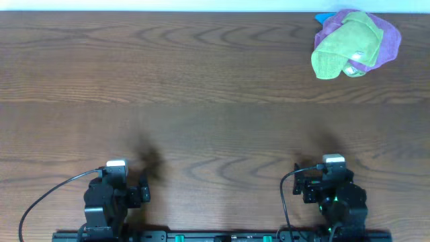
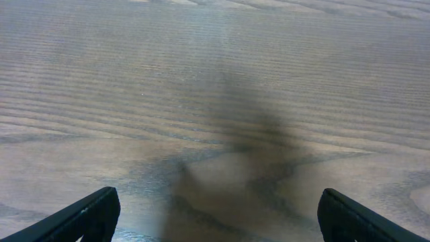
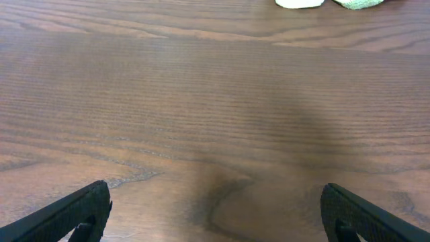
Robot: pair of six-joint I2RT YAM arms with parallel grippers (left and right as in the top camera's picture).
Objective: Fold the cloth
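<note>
A crumpled pile of cloths [image 1: 355, 44] lies at the far right of the table: a green cloth on top, a purple one under it, a bit of blue at its back edge. Its near edge shows at the top of the right wrist view [image 3: 329, 3]. My left gripper [image 1: 115, 176] is at the near left edge, open and empty over bare wood [image 2: 216, 212]. My right gripper [image 1: 332, 173] is at the near right edge, open and empty [image 3: 215, 210]. Both are far from the cloths.
The brown wooden table [image 1: 201, 101] spans the whole view. Black arm bases and cables [image 1: 40, 202] sit along the near edge. A pale wall strip runs along the far edge.
</note>
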